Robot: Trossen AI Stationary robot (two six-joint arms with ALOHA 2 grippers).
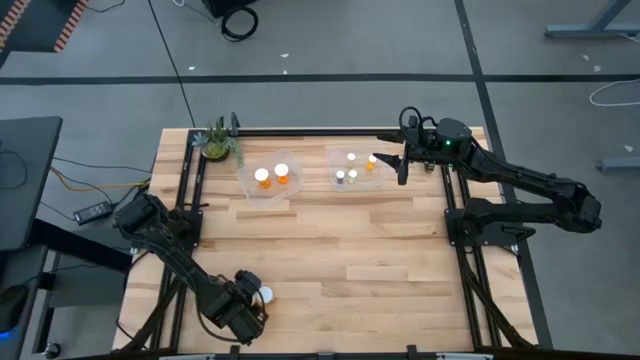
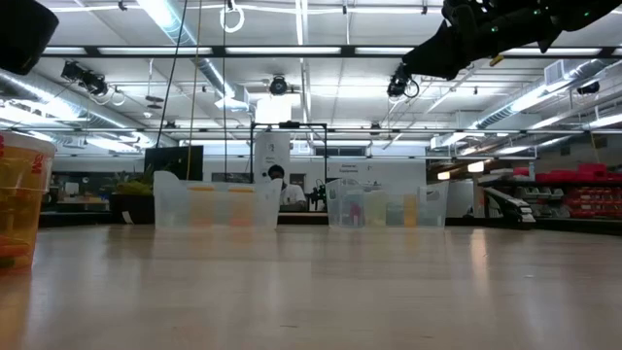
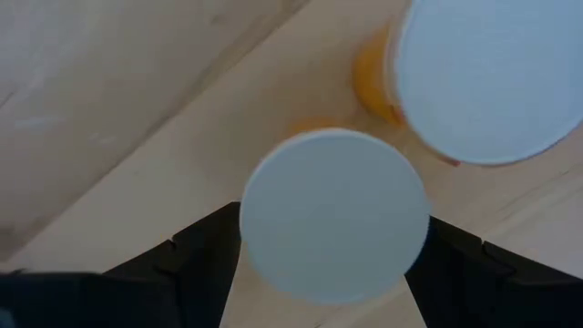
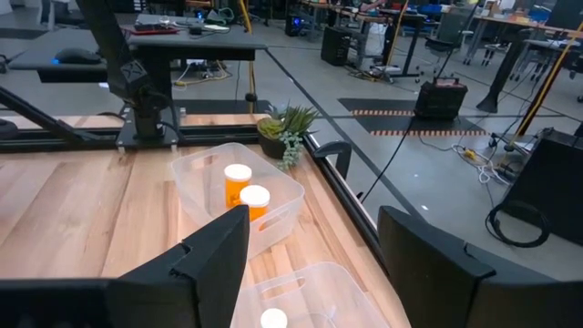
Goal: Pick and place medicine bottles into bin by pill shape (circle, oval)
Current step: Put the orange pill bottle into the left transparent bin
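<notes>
My left gripper is near the table's front left, part open around a white-capped medicine bottle. A second bottle with a wider white cap and orange body stands just beside it and also shows in the low view. My right gripper is open and empty above the right clear bin, which holds several small bottles. The left clear bin holds two orange bottles. My left gripper has one finger on either side of the bottle, coming from above and pointing down. The bottle's white cap hides most of its body. The bottle is upright. Whether it still rests on the table, I cannot tell.
A small green potted plant stands at the far left corner beside the left bin. Black frame rails run along the table's left, right and far sides. Bare wood lies between the bins and the front edge.
</notes>
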